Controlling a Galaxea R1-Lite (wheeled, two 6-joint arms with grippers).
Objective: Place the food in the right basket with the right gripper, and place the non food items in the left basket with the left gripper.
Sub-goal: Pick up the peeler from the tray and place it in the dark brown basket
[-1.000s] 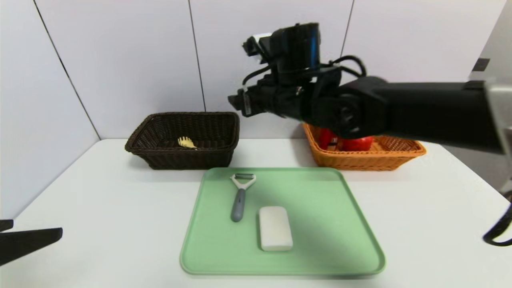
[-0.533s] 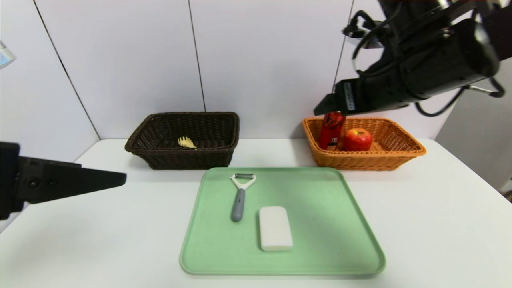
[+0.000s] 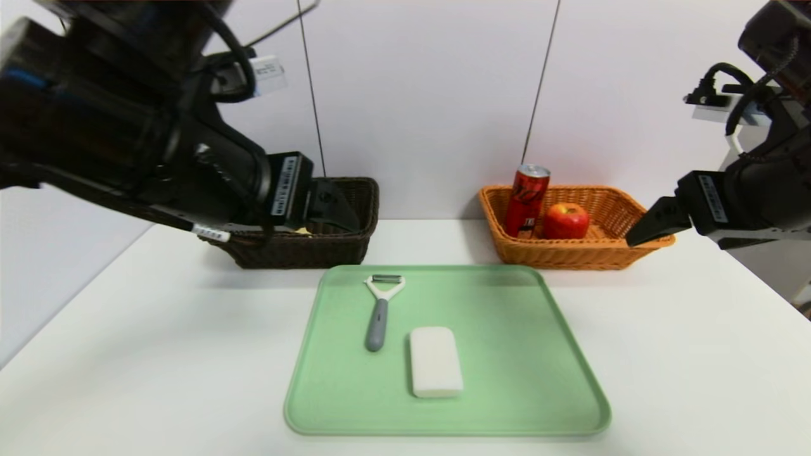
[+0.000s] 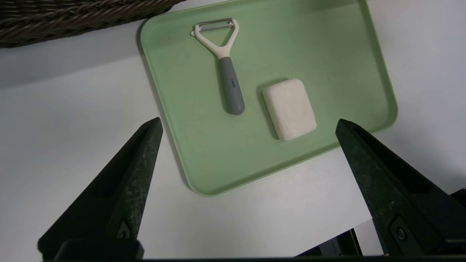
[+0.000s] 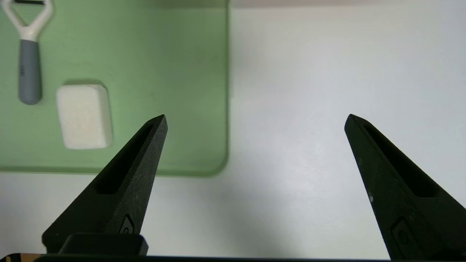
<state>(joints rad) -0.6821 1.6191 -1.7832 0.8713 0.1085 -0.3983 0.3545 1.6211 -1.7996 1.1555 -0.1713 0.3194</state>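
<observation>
Red soda can (image 3: 526, 200) now upright in orange wicker basket (image 3: 637, 248) beside red apple (image 3: 566, 221); right gripper (image 3: 656, 221) withdrawn, spread wide, empty. Left gripper (image 3: 332, 209) swung in, wide, empty; grey-handled peeler (image 3: 379, 311), white soap bar (image 3: 435, 361) remain on green tray (image 3: 557, 380).

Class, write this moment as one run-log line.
left end effector: open, above tray | right end effector: open, empty | peeler, soap: on tray | can, apple: orange basket

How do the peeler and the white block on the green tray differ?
The peeler is slim, with a grey handle and a white forked head; the white block is broad, plain and rounded. The peeler lies nearer the baskets, the block nearer the robot. Both lie flat on the tray, apart, ungripped.
</observation>
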